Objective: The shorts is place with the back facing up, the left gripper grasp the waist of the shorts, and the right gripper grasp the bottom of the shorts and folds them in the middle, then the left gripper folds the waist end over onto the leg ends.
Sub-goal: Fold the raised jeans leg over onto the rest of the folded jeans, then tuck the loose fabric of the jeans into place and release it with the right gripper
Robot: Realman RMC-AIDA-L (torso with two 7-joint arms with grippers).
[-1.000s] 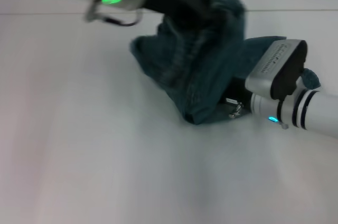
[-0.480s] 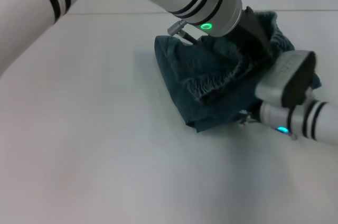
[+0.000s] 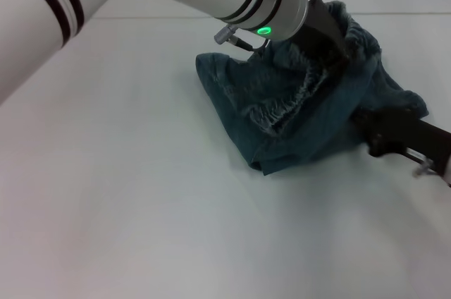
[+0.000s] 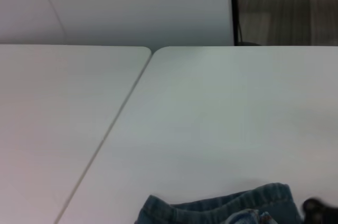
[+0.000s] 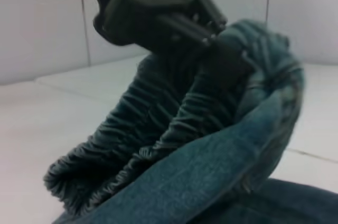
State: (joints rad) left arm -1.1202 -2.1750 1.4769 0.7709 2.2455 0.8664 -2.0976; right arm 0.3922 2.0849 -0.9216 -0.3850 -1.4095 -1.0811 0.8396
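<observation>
On the white table (image 3: 141, 193), right of centre, dark blue shorts (image 3: 296, 123) bunched in a heap. Left gripper (image 3: 331, 34) clamped on the elastic waist (image 5: 158, 123), held above the pile. Right gripper (image 3: 370, 130) low at the shorts' right edge, fingers' state impossible to tell.

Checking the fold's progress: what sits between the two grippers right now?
In the head view, only the bunched shorts lie between the left gripper, clamped on the waistband, and the right gripper at the leg end.
</observation>
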